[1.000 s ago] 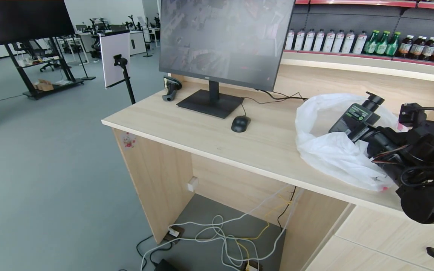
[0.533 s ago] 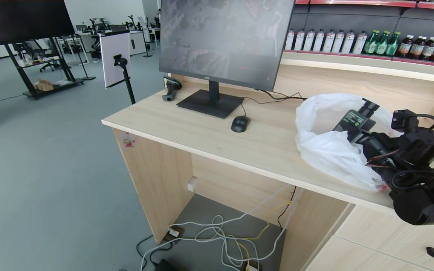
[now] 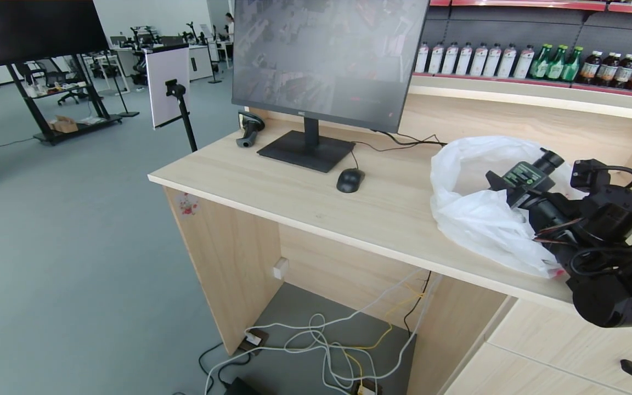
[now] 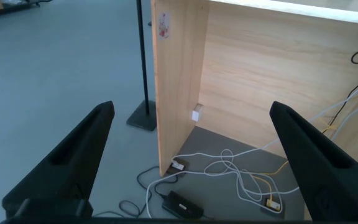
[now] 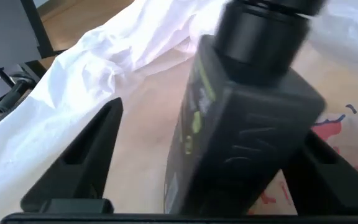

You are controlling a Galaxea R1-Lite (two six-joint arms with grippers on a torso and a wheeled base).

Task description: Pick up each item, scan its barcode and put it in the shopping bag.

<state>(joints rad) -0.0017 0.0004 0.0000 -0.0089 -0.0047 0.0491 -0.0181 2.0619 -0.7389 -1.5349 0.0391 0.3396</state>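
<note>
Head view: right gripper [image 3: 513,184] is over the open mouth of the white bag [image 3: 475,219], which sits at the right end of the tabletop [image 3: 294,192]. A dark bottle [image 3: 527,173] with a black cap and green label lies tilted between the jaws, cap pointing away from the robot, body inside the bag's rim. The jaws are spread, and one finger [image 3: 492,179] stands clear of the bottle's side. Further left on the tabletop are a monitor [image 3: 327,55], a mouse [image 3: 350,180] just in front of its stand, and a scanner [image 3: 249,129] near the back left corner. A shelf [image 3: 513,97] behind carries a row of drinks. Left wrist view: left gripper [image 4: 191,112] is released, jaws wide apart with nothing between them. It is held well above the floor [image 4: 55,74], facing the desk's side panel [image 4: 179,81], with loose cables [image 4: 229,174] under the desk. Right wrist view: right gripper [image 5: 210,124] is released. The bottle [image 5: 241,137] fills the space between the jaws, with a clear gap to one finger [image 5: 79,162]. Can't tell whether the other finger touches it. Bag [image 5: 104,56] plastic lies all around and beneath the bottle.
</note>
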